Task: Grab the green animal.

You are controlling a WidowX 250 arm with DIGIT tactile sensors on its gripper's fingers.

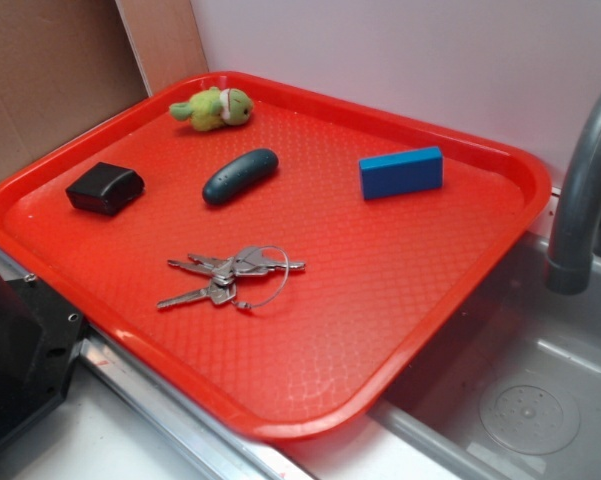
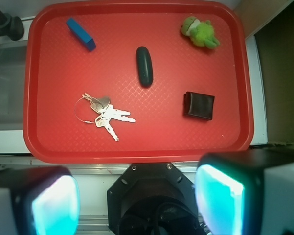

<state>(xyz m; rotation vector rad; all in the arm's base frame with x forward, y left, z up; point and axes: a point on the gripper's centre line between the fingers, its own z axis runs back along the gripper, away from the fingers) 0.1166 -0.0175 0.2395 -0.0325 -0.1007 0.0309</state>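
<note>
Both views are bright and evenly lit; shadows under the objects are short and soft; the red tray [image 1: 480,250] shows pale glare on its textured surface in the exterior view (mostly toward the near edge); in the wrist view the gripper [image 2: 137,200] fingers [image 2: 220,198] are blurred, glowing cyan; the tray there stays sharp.

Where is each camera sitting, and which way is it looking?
Exterior: sits off to one side, above the tray's near corner, looking slantwise down across the red tray toward the wall; a dark part at the lower left may be the robot.
Wrist: sits on the arm, high above the tray's edge, looking straight down; the open gripper shows its two fingers at the bottom.
Both share: the green animal, dark oval, blue block, keys, black box.
</note>
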